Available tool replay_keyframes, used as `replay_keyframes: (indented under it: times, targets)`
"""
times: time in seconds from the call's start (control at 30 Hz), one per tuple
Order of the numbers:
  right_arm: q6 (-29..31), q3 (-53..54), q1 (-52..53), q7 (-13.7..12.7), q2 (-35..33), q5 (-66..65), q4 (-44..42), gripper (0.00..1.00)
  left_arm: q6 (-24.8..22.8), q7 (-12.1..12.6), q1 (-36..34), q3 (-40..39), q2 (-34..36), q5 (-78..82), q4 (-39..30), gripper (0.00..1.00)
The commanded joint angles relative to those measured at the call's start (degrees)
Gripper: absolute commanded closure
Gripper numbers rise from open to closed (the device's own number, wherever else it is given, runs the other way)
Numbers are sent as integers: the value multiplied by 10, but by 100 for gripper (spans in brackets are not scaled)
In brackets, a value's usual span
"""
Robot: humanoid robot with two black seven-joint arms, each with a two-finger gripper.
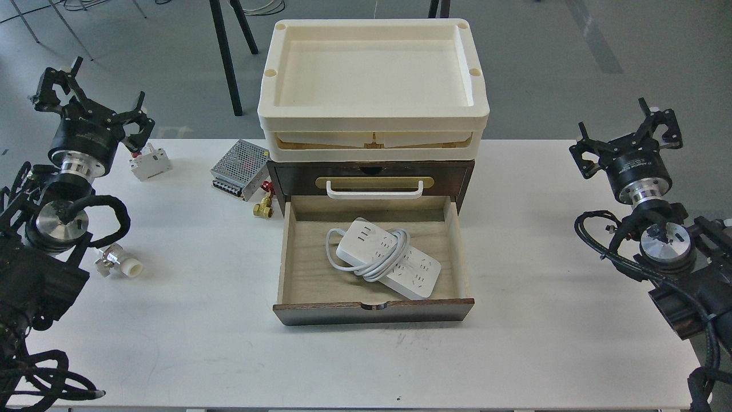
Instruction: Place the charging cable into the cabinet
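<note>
Nearest me, the white surface (366,366) lies bare ahead of the pulled-out lower drawer (373,312) of the cabinet (372,177). Inside that drawer rests the charging cable (389,257), its flat white strip lying diagonally on the light wood floor with the cord looped around it and trailing left. By my reading, the placing is done; what remains is pushing the drawer shut. My left gripper (86,100) hovers over the far left of the surface, fingers spread and holding nothing; my right gripper (629,137) hangs likewise over the far right, spread and empty, both well apart from the cabinet. Left of the cabinet sit a perforated metal box (240,169), a brass fitting (264,207) and a small white part (150,163). On top, a cream tray (372,114) stands empty.
</note>
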Motion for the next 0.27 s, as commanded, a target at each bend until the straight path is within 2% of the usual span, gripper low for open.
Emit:
replay_keyframes:
  times: [0.0,0.23]
  targets:
    - [3,6,0,0,-1,0,0,0,0,-2,11,-1,-14,0,1,1]
    - [4,4,0,3,-1,-1,5,0,0,-8,12,-1,-19,0,0,1]
